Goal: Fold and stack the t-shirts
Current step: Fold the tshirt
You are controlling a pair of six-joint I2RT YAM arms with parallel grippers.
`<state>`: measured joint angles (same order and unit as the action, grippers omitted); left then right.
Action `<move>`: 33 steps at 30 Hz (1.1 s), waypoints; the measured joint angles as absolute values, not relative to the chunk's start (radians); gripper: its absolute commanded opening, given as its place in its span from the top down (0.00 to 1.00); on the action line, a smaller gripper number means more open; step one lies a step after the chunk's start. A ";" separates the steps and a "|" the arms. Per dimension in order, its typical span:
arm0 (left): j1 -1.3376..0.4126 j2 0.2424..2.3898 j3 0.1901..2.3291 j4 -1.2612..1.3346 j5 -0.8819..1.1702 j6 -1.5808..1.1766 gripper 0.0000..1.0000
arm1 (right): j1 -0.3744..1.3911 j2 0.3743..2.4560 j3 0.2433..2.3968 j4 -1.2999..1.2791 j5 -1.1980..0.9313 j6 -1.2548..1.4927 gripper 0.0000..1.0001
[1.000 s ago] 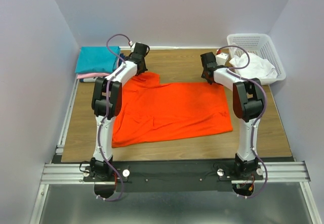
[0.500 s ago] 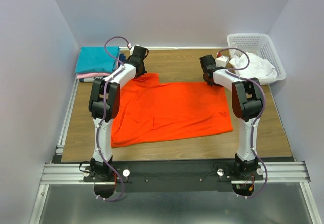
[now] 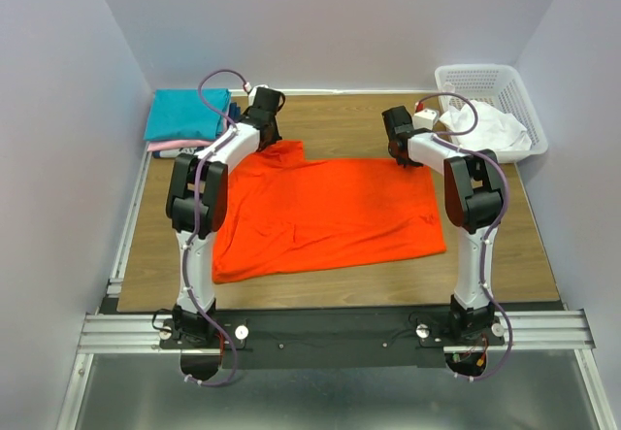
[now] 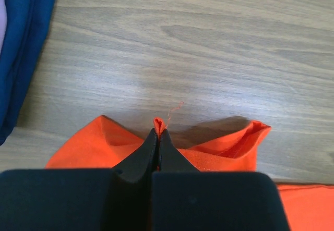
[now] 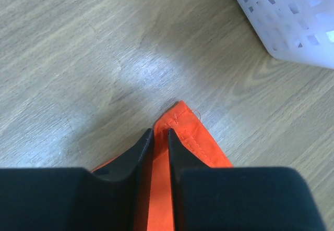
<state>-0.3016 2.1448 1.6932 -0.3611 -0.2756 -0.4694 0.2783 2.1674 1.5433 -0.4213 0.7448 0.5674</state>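
The orange-red t-shirt (image 3: 330, 212) lies spread flat on the wooden table. My left gripper (image 3: 273, 139) is at its far left corner, shut on a small raised pinch of orange cloth (image 4: 229, 147); the black jaws (image 4: 158, 132) meet around that fold. At the far right corner sits my right gripper (image 3: 402, 152). Its jaws (image 5: 160, 133) stand a narrow slit apart with the hemmed corner (image 5: 195, 137) of the shirt between them. Folded teal (image 3: 184, 115) and pink (image 3: 178, 145) t-shirts are stacked at the far left, with navy cloth (image 4: 26, 43) beside my left gripper.
A white lattice basket (image 3: 495, 85) stands at the far right corner with white cloth (image 3: 490, 129) lying inside it; its wall (image 5: 292, 17) is close to my right gripper. Grey walls enclose the table on three sides.
The right gripper's jaws have closed in around the shirt's far right corner. The left arm shifted slightly and keeps its pinch on the far left corner.
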 measured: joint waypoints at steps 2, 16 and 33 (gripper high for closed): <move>-0.303 2.128 1.685 -0.360 -0.276 -0.472 1.00 | 0.278 2.167 1.543 -0.423 0.745 0.575 0.88; -0.319 1.901 1.408 -0.322 -0.286 -0.525 1.00 | 0.280 2.147 1.525 -0.439 0.744 0.574 0.99; -0.436 1.512 1.067 -0.307 -0.382 -0.657 1.00 | 0.333 1.914 1.317 -0.438 0.748 0.564 0.99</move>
<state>-0.4362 1.5120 1.0668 -0.3073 -0.3820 -0.6567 0.3328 1.9137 1.3170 -0.4381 0.7479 0.5644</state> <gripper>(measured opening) 0.010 0.009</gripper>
